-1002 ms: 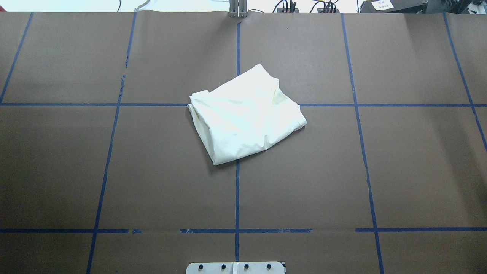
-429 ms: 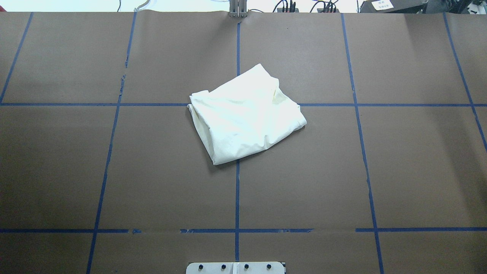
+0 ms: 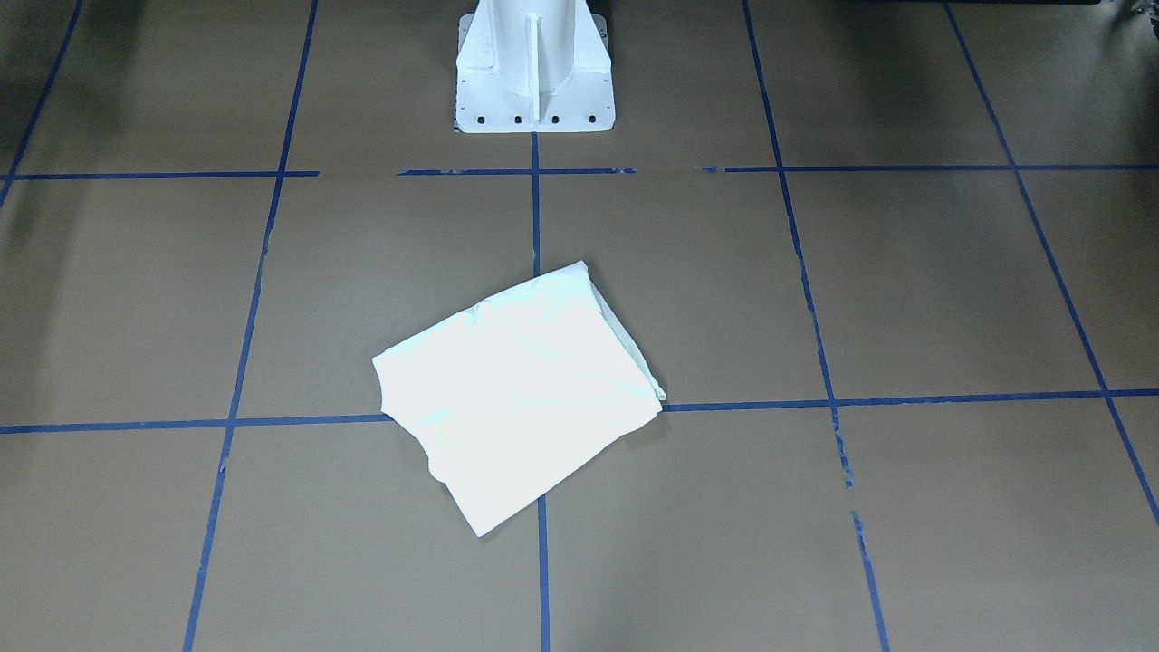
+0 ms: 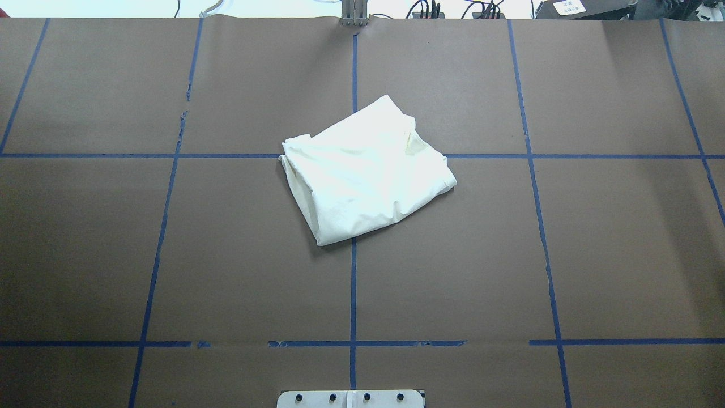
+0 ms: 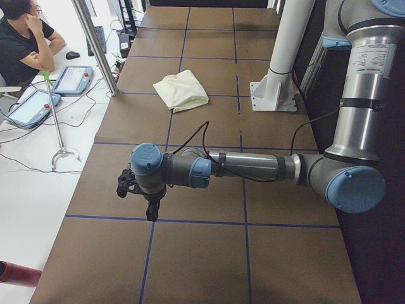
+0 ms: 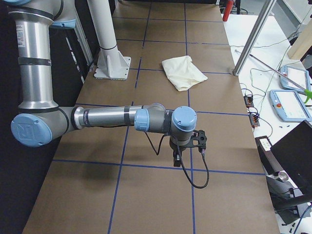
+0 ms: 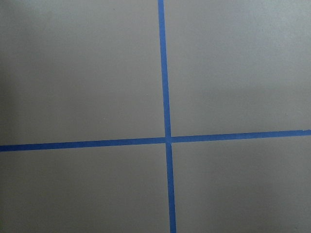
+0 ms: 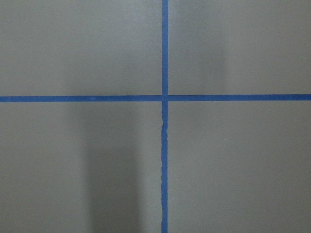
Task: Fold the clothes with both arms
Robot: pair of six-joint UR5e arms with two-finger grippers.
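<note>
The cream shirt (image 4: 365, 170) lies folded into a tilted, roughly square packet at the table's middle, plain side up; no print shows. It also shows in the front-facing view (image 3: 521, 398) and both side views (image 5: 181, 90) (image 6: 184, 71). My left gripper (image 5: 150, 212) hangs high over bare table far from the shirt, at the table's left end. My right gripper (image 6: 176, 160) hangs high over bare table at the right end. I cannot tell whether either is open or shut. Both wrist views show only brown table and blue tape.
The white pedestal base (image 3: 534, 68) stands at the robot's edge of the brown table (image 4: 170, 255), which is marked with a blue tape grid. An operator (image 5: 25, 38) sits beyond the far edge, with teach pendants (image 5: 71, 79) and a metal post (image 5: 95, 44).
</note>
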